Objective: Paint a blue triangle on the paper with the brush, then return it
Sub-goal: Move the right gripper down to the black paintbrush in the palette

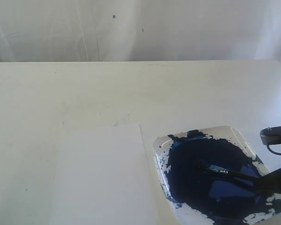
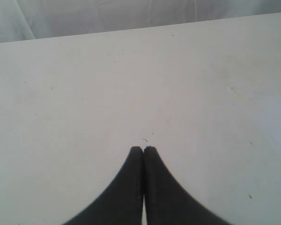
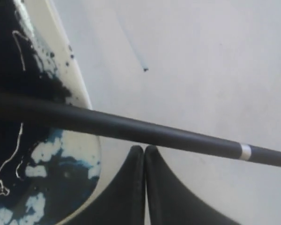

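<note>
The brush (image 1: 225, 171) lies in the white paint tray (image 1: 234, 130), its bristle end in the dark blue paint and its black handle (image 3: 154, 133) running out over the tray's right rim. My right gripper (image 3: 144, 149) is shut and empty, and the handle crosses just beyond its fingertips. In the exterior view this gripper (image 1: 264, 182) is at the tray's right edge. The paper (image 1: 100, 173) lies left of the tray and its visible part is plain white. The blue triangle is not painted yet. My left gripper (image 2: 143, 150) is shut on nothing above bare table.
A pool of dark blue paint (image 1: 196, 183) fills most of the tray, with splatter on the rim (image 3: 79, 84). The cream table (image 1: 131, 89) runs back to a white backdrop. The left arm does not show in the exterior view.
</note>
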Motion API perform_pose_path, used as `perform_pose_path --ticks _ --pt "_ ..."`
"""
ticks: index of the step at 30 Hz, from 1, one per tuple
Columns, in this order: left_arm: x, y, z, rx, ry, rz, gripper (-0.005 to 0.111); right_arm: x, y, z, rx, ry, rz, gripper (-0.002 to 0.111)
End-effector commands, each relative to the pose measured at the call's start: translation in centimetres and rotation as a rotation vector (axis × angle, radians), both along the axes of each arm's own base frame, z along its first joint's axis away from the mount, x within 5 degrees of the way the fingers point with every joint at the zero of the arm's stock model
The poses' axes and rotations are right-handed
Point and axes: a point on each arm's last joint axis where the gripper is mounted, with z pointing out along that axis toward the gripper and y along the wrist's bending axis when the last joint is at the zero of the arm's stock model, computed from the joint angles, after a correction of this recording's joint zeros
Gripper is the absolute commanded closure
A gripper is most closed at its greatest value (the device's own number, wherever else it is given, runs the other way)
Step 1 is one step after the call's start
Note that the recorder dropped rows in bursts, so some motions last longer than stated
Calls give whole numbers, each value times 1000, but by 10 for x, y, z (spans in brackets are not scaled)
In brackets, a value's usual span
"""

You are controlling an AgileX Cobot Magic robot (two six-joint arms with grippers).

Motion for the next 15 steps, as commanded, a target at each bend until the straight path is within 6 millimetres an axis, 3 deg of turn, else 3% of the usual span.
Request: perform_pose_path --ticks 1,15 --pt "0 0 -1 -8 -3 -5 107 7 0 2 -8 -68 1 108" --pt "0 0 -1 -8 -3 -5 107 19 3 5 24 -189 42 108"
